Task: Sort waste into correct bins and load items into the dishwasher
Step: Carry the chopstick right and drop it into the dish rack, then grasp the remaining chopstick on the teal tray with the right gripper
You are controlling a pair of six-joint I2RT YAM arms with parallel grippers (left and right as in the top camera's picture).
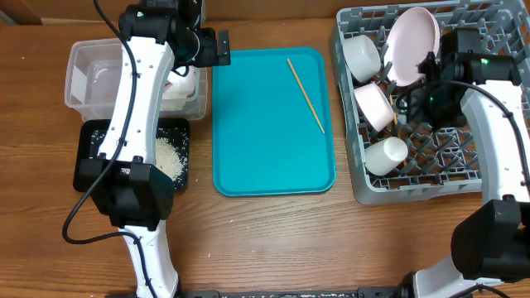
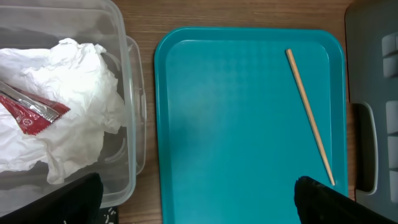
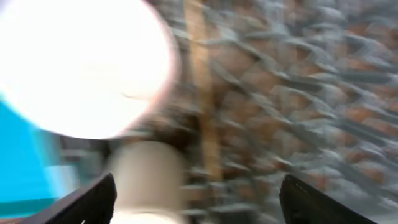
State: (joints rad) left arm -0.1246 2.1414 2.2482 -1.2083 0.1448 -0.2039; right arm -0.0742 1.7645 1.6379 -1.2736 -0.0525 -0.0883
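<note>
One wooden chopstick (image 1: 305, 95) lies on the teal tray (image 1: 273, 165); it also shows in the left wrist view (image 2: 310, 115). My left gripper (image 1: 217, 48) is open and empty (image 2: 199, 202), over the gap between the clear tub (image 1: 83, 62) and the teal tray. The tub holds the white napkin (image 2: 74, 99) and red wrapper (image 2: 28, 115). Rice (image 1: 171, 155) lies in the black tray (image 1: 87, 170). The grey rack (image 1: 497, 170) holds a large plate (image 1: 413, 45), two bowls (image 1: 362, 56) (image 1: 374, 106) and a cup (image 1: 386, 155). My right gripper (image 1: 411, 93) is open (image 3: 199, 199) over the rack; its view is blurred and shows a chopstick (image 3: 202, 93).
The teal tray (image 2: 242, 124) sits between the bins and the rack. The rack's grey edge (image 2: 373, 93) lies right of it. Bare wooden table runs along the front.
</note>
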